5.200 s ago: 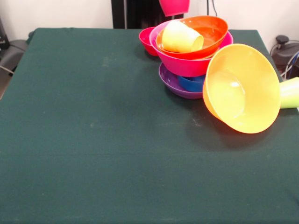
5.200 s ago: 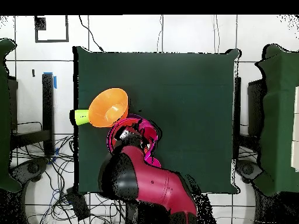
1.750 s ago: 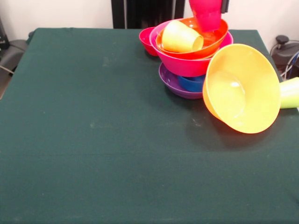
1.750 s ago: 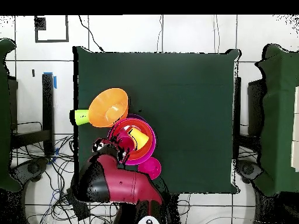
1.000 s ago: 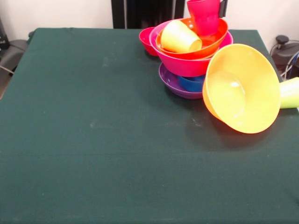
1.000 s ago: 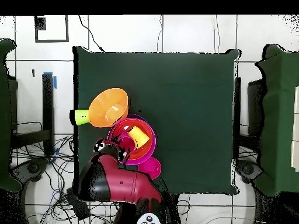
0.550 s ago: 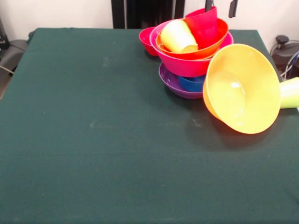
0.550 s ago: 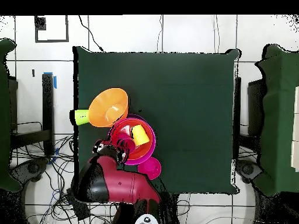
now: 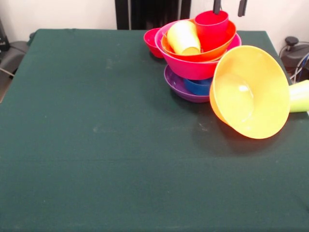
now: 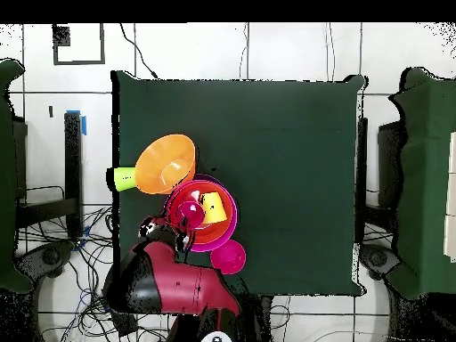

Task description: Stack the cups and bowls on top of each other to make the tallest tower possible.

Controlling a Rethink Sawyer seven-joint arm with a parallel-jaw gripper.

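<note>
The tower [image 9: 193, 67] has a purple bowl [image 9: 177, 86] lowest, then a blue bowl [image 9: 198, 87], a large pink bowl [image 9: 186, 67] and a red-orange bowl [image 9: 223, 41]. Inside the top bowl a yellow cup [image 9: 183, 37] lies on its side and a red cup [image 9: 211, 30] stands upright. My gripper [image 9: 229, 7] hangs open just above the red cup, touching nothing. From overhead the red cup [image 10: 190, 214] and yellow cup [image 10: 214, 207] sit side by side in the pile.
A light orange bowl [image 9: 251, 92] lies tipped on its side right of the tower, with a lime green cup [image 9: 300, 95] behind it at the table's edge. A small red bowl [image 9: 151, 41] sits behind the tower. My arm [image 10: 178, 280] is near the table's edge.
The red cup came down in my gripper into the red-orange bowl and was let go. It tilted, then settled upright. The yellow cup shifted a little.
</note>
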